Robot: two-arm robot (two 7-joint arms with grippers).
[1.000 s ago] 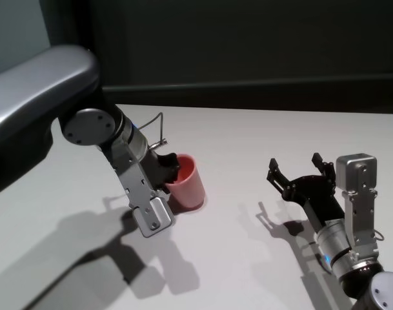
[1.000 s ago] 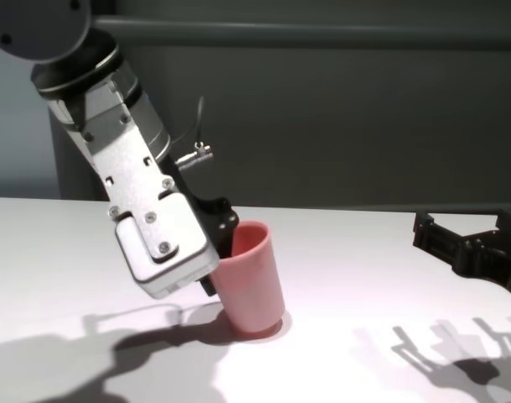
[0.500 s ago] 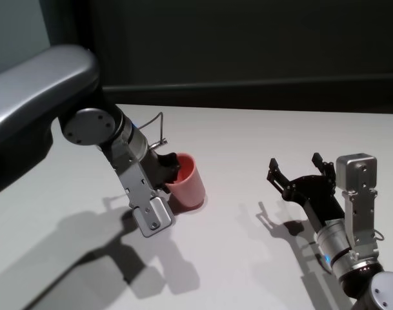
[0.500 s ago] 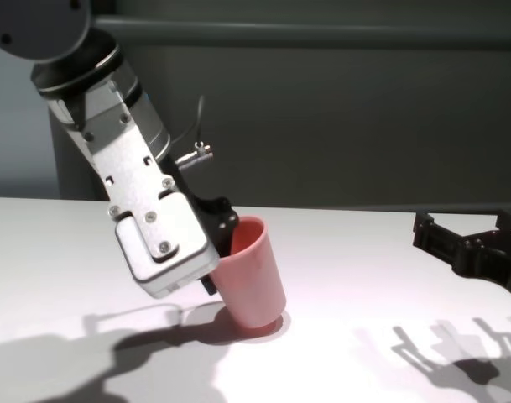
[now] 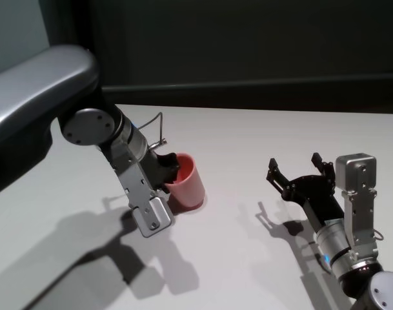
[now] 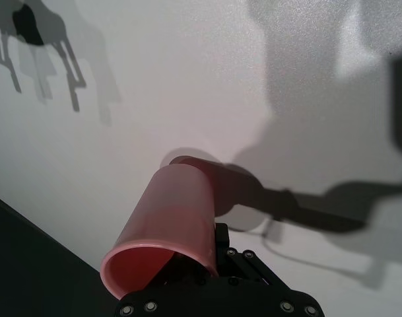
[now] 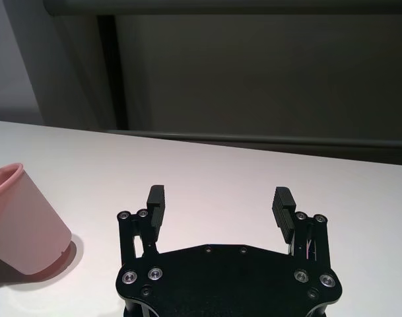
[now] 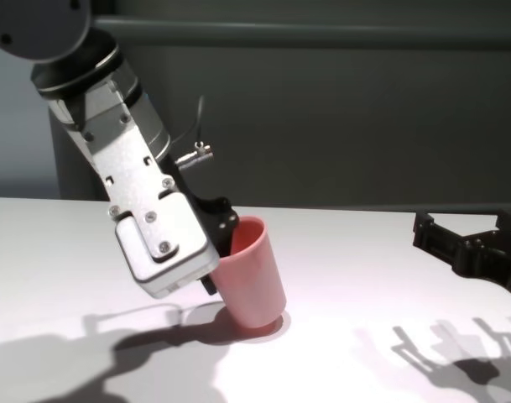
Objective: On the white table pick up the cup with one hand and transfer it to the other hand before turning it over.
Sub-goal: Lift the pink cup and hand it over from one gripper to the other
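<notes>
The salmon-pink cup point(image 5: 187, 185) stands tilted on the white table point(image 5: 248, 135), left of centre. My left gripper point(image 5: 170, 169) is shut on the cup's near rim, one finger inside and one outside. The chest view shows the cup point(image 8: 255, 284) leaning toward the boxy wrist, its base at the tabletop. In the left wrist view the cup point(image 6: 176, 214) juts out from the black fingers point(image 6: 217, 261). My right gripper point(image 5: 295, 163) hovers low over the table to the right, open and empty. From the right wrist view its jaws point(image 7: 220, 197) stand wide, with the cup point(image 7: 19, 221) far off to one side.
A dark wall and ledge point(image 5: 261, 90) run along the table's far edge. Bare tabletop point(image 5: 241, 187) lies between the cup and the right gripper. Arm shadows point(image 5: 138, 265) fall on the near left of the table.
The cup has tipped and risen very slightly in the left gripper's grip. The right arm has not moved.
</notes>
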